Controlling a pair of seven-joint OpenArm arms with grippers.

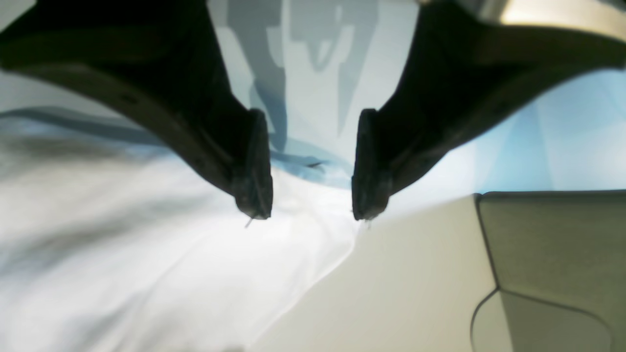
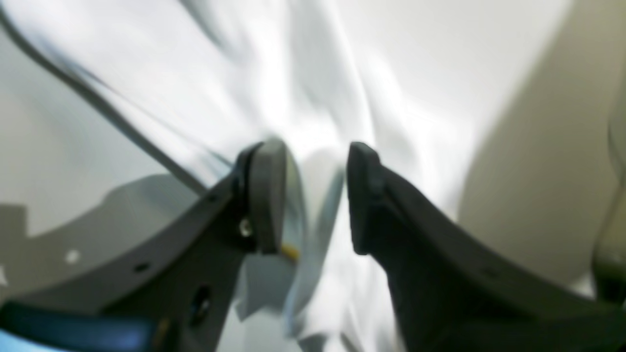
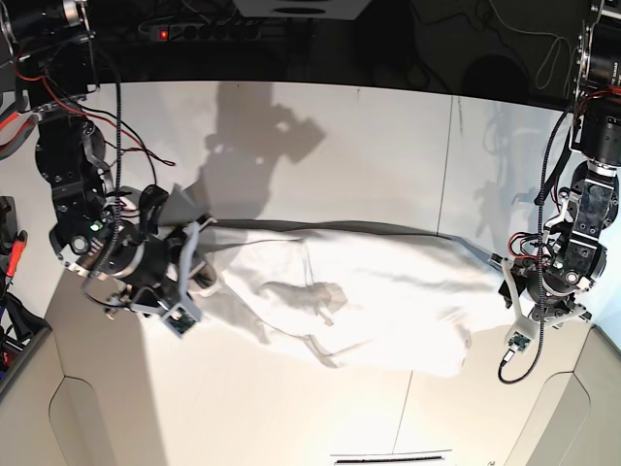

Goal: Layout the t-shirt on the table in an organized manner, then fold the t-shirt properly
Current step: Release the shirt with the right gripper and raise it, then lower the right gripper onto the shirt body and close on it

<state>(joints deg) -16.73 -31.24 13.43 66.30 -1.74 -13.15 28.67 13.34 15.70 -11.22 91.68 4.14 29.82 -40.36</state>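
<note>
The white t-shirt lies stretched sideways across the off-white table, rumpled, with a small fold sticking up near its middle. In the base view my right gripper is at the shirt's left end and my left gripper at its right end. In the left wrist view the left gripper stands open just above the t-shirt's edge, with nothing between its fingers. In the right wrist view the right gripper has its jaws apart, and a loose fold of the t-shirt lies between them.
A rounded cut-out panel sits at the table's corner beside the left gripper; another is at the near left. Cables and a power strip run along the dark back edge. Bare tabletop lies in front of the shirt.
</note>
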